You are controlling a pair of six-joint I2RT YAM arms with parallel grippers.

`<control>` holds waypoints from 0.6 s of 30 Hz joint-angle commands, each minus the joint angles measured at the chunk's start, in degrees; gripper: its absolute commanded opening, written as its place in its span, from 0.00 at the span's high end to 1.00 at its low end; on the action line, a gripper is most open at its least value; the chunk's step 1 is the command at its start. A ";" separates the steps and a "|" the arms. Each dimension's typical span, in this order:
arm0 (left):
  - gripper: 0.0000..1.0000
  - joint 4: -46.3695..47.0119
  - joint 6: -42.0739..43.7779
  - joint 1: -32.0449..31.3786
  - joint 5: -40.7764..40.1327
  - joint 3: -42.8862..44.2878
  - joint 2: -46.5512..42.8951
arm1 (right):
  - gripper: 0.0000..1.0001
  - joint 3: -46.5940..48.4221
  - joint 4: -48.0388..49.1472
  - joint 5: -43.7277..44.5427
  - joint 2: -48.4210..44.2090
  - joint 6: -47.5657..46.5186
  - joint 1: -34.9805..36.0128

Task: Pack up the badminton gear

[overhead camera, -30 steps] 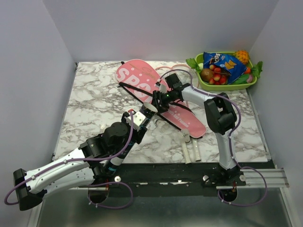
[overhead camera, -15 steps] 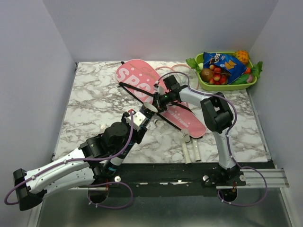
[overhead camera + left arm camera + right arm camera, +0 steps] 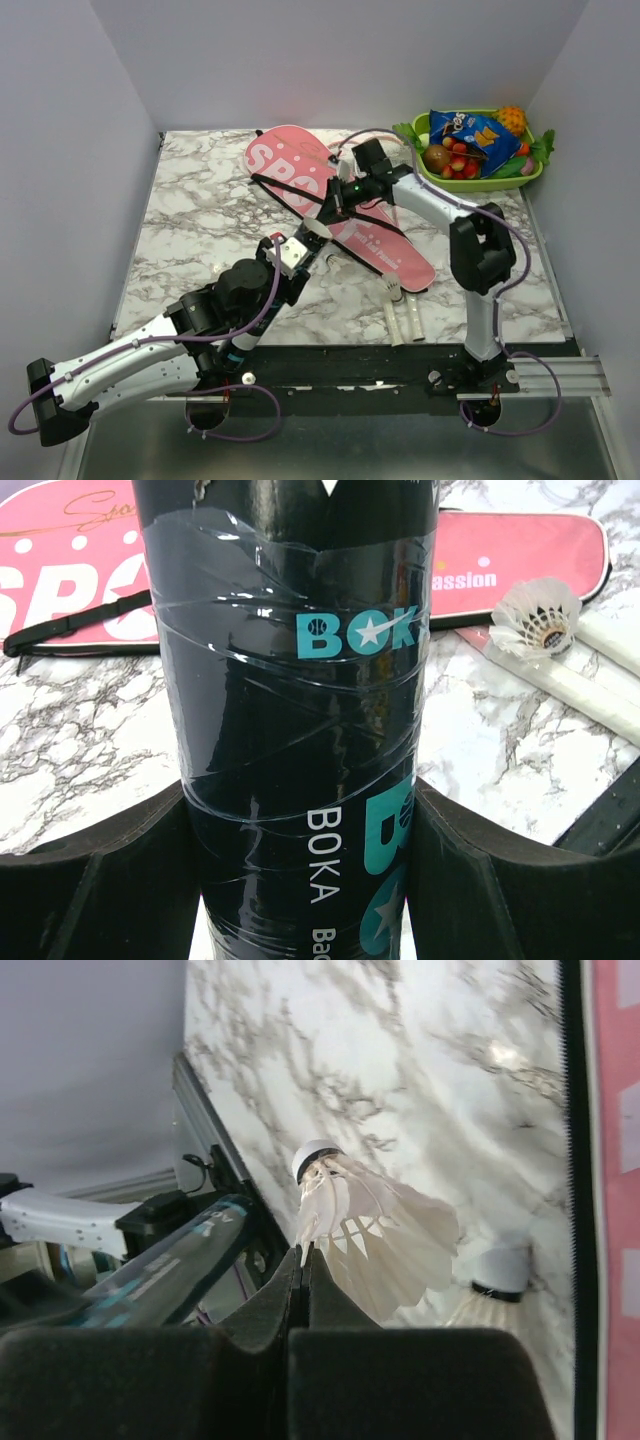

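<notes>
Nearest the arm bases, two white racket handles [image 3: 394, 322] lie on the marble table [image 3: 200, 210], pointing toward the near edge. A loose shuttlecock [image 3: 392, 288] rests just beside their far ends. Whether the racket heads sit inside or under the bag cannot be told.

Left of these, the left gripper [image 3: 300, 255] is clamped across the dark tube [image 3: 300, 730], one black finger on each flank. The tube's long axis runs from near-left to far-right. Its far end shows pale from above, but whether that mouth is open cannot be told.

Just beyond that end, and slightly right of it, the right gripper [image 3: 337, 200] hangs over the bag. Its fingers are pressed nearly together, pinching a second shuttlecock [image 3: 380, 1230] by the feathers, cork pointing away from the fingertips. In the right wrist view the tube lies below and left of the cork, near but not touching it.

The coming move probably turns on this gap: the cork must line up with the tube's axis before it can enter. The right arm is the nearer one to close that gap.

Under the right gripper the pink racket bag [image 3: 280, 165] stretches diagonally from far-left to near-right, and its black strap [image 3: 290, 188] lies across it. The strap is the likeliest snag. A green tray [image 3: 480, 184] of snacks stands well apart at the far right.
</notes>
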 commanded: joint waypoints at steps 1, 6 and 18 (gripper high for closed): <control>1.00 -2.73 2.72 -0.13 3.68 0.98 -0.63 | 1.00 4.50 -8.71 4.28 -10.72 -5.65 0.44; 1.00 -1.94 9.73 -0.13 7.90 1.24 1.73 | 1.00 10.47 -24.29 19.83 -19.14 -12.50 0.44; 1.00 3.50 16.08 -0.13 11.86 0.98 7.54 | 1.00 9.25 -43.64 39.62 -36.65 -16.40 0.44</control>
